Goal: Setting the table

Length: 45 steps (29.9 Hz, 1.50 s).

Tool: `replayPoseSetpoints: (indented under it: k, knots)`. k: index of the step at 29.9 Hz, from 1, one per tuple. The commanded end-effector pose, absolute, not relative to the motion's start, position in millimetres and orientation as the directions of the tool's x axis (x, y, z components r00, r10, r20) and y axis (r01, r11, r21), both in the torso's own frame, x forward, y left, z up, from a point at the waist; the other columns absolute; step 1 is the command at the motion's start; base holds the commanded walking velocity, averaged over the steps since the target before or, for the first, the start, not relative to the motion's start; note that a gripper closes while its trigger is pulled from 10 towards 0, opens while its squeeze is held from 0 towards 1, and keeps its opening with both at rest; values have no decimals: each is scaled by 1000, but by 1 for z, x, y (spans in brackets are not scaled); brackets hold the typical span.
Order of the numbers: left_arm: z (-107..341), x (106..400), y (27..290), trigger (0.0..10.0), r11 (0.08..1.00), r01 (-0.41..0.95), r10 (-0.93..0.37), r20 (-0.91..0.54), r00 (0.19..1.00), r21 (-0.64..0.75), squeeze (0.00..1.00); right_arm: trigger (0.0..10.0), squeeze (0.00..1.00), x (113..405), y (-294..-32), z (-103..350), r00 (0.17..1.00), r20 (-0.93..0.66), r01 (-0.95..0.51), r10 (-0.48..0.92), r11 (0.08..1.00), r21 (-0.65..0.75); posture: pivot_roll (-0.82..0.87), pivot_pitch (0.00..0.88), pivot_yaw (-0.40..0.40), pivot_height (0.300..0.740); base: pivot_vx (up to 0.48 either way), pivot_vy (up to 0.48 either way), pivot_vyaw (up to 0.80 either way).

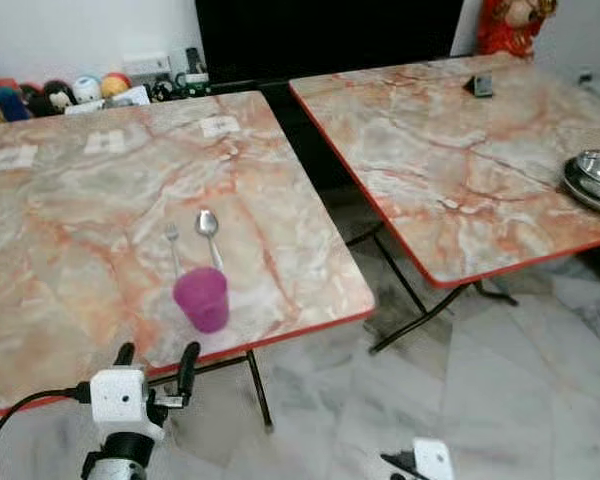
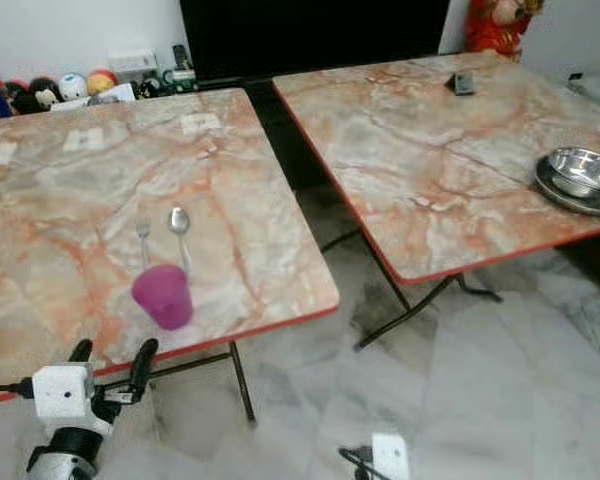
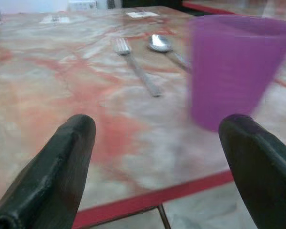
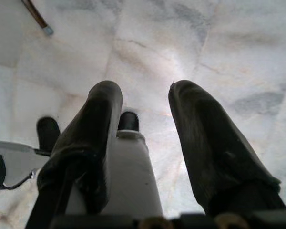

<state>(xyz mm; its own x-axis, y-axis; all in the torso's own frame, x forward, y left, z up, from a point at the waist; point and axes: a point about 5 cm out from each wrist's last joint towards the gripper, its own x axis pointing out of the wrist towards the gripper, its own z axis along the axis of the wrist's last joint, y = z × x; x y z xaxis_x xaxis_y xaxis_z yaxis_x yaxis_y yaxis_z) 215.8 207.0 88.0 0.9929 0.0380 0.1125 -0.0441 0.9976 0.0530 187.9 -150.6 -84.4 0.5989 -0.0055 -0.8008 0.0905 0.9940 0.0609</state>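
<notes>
Hovering just off the near red edge of the left marble-patterned worktop [image 1: 100, 230], the left pincer [image 1: 157, 358] has its two black fingers [image 3: 62, 167] spread wide and grips nothing; they point toward a purple plastic cup [image 1: 202, 298] that stands upright near that edge, close ahead of the fingers but apart from them. Just behind the cup lie a fork [image 1: 173, 245] and a spoon [image 1: 210, 232], side by side and roughly parallel, the fork on the robot's left, both handles running toward the cup; in the left wrist view the spoon's handle passes behind the cup. Farther back on the same worktop are three small white paper slips [image 1: 220, 126]; any print on them is too blurred to read. A second, similar worktop [image 1: 450, 150] stands to the right across a gap, carrying stacked metal bowls [image 1: 597, 180] at its right edge and a small dark object [image 1: 482, 85] near its far side, on which no writing can be made out. The right pincer [image 4: 145, 124] hangs low over the pale marble floor [image 1: 500, 390], its fingers a little apart and empty. Toy figures [image 1: 60, 95] line the wall beyond the left worktop.
</notes>
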Motion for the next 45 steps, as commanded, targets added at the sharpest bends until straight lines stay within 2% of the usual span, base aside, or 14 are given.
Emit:
replayPoseSetpoints:
  k: [1,14,27,34,45]
  knots:
    - [88,213,209,10000,997,-39,31,104,994,73,0,10000,0,189,-146,-84,600,-800,94,3,993,74,84,94,-20,740,0,0,-769]
    - [85,209,210,10000,996,-27,19,91,996,81,0,10000,0,188,-146,-84,599,-801,83,8,994,73,86,97,-22,740,0,0,-726]
    - [80,213,205,10000,997,-1,-4,58,998,77,0,10000,0,189,-146,-84,600,-800,76,12,994,72,82,93,-21,740,0,0,0]
    - [76,225,199,10000,995,61,-64,38,997,79,0,10000,0,189,-146,-84,600,-800,74,13,995,71,80,90,-22,740,0,0,0]
    - [72,240,195,10000,993,74,-76,19,997,93,0,10000,0,188,-146,-84,600,-800,72,12,995,69,69,88,-20,740,0,0,0]
